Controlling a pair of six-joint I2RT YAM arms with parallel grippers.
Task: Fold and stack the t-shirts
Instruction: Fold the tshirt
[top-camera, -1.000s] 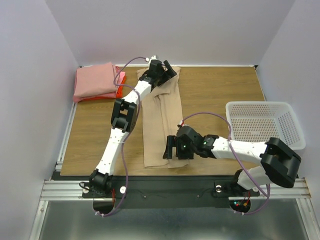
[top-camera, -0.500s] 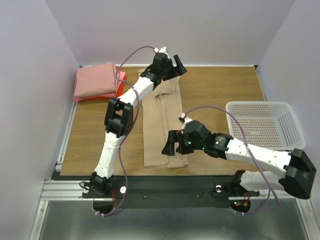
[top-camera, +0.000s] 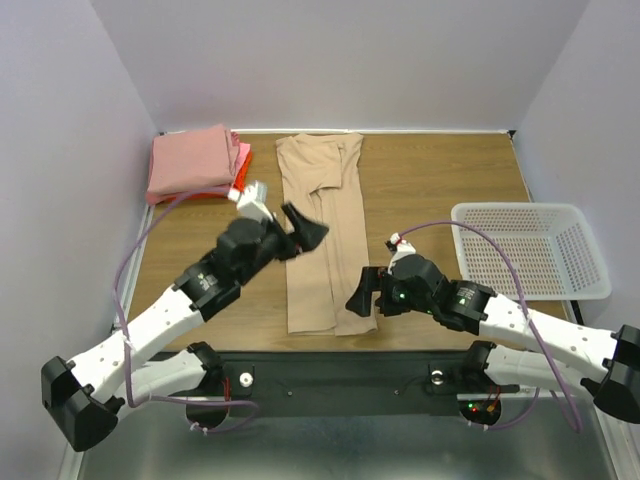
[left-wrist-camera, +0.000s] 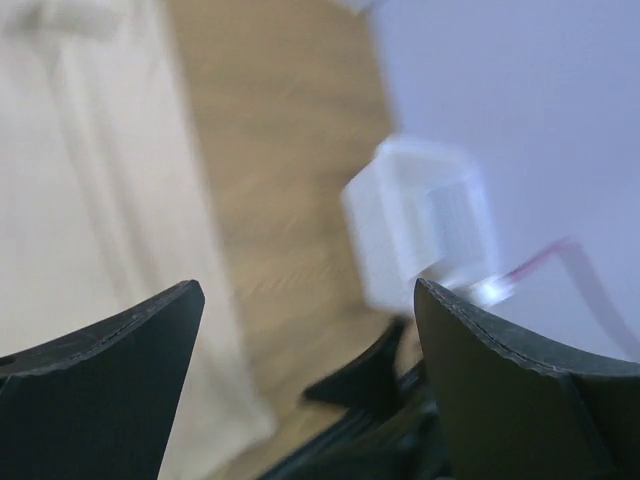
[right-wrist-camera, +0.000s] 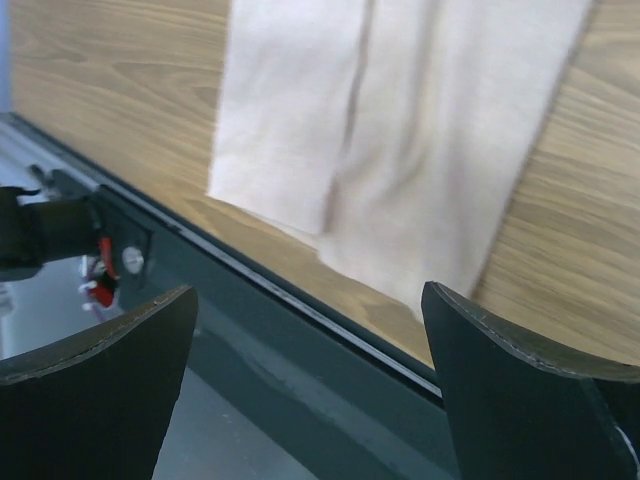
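Top external: left hand (top-camera: 298, 236) retreated from tan trousers (top-camera: 332, 190).

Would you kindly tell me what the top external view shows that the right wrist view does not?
Only the top view: the folded pink t-shirts at the far left corner, the white basket, and the left gripper, jaws open. Only the right wrist view: the tan trousers' near hem unobstructed, by the table's front edge. Both: the tan trousers lying on the wooden table.
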